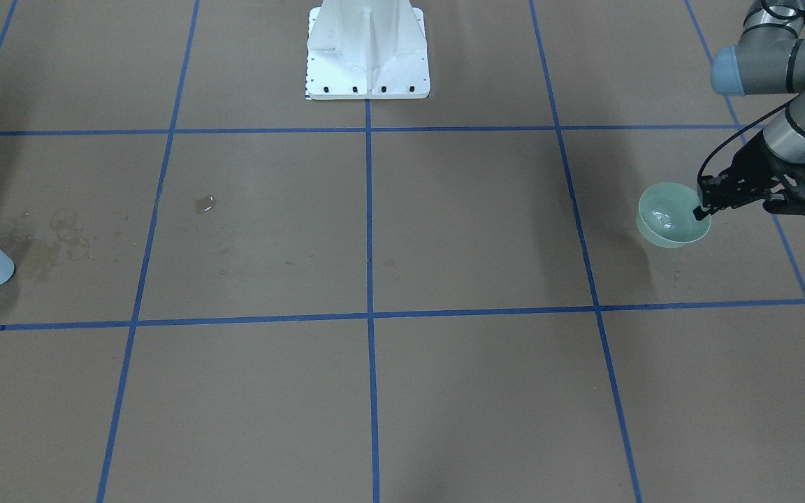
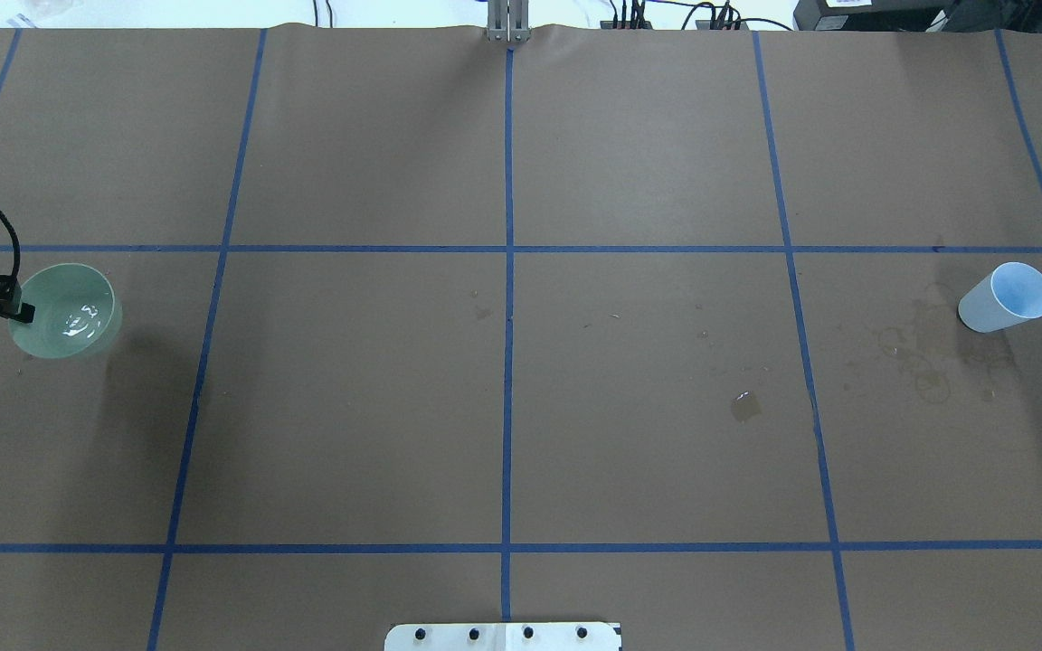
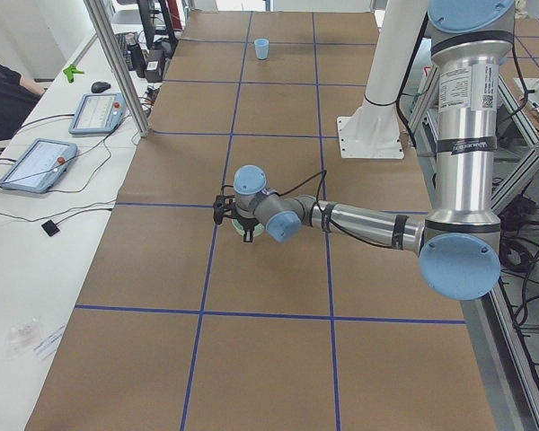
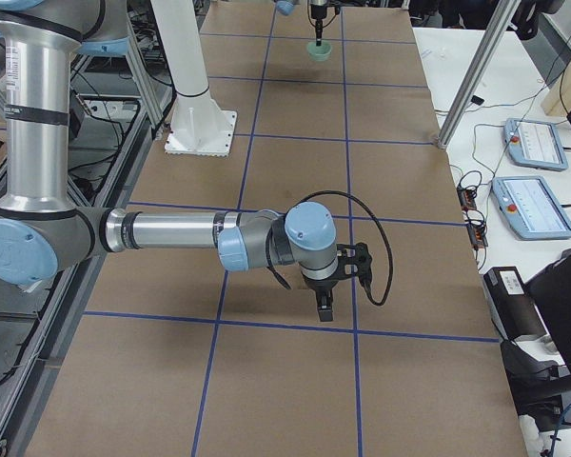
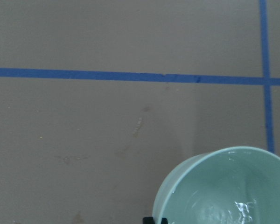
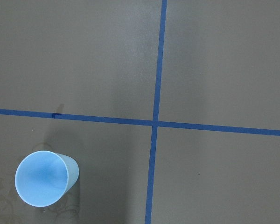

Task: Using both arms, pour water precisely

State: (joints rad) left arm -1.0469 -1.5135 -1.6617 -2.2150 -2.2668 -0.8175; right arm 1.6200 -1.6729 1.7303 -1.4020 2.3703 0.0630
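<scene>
L gripper (image 1: 703, 209) was clamped on green bowl (image 1: 654, 208) rim, water (image 1: 664, 221) pooled inside; R gripper (image 4: 325, 308) state: empty; open or closed, couldn't tell. Risk: one-sided rim pinch might let bowl tip in transit, slopping water short of blue cup (image 2: 1007, 296), well apart.

Worktop (image 2: 349, 407): brown paper surface, divided into rectangles by blue tape lines (image 2: 507, 362). White pedestal (image 1: 367, 49) bolted at the robot's edge, on the centre line. Pale blue cup (image 2: 1008, 297) stands upright at the robot's far right. Brownish ring stains (image 2: 928, 362) lie just beside it. A small dark patch (image 2: 743, 406) with a shiny glint lies nearer the centre. Green bowl (image 2: 69, 312) at the far left; held clear of the surface.
</scene>
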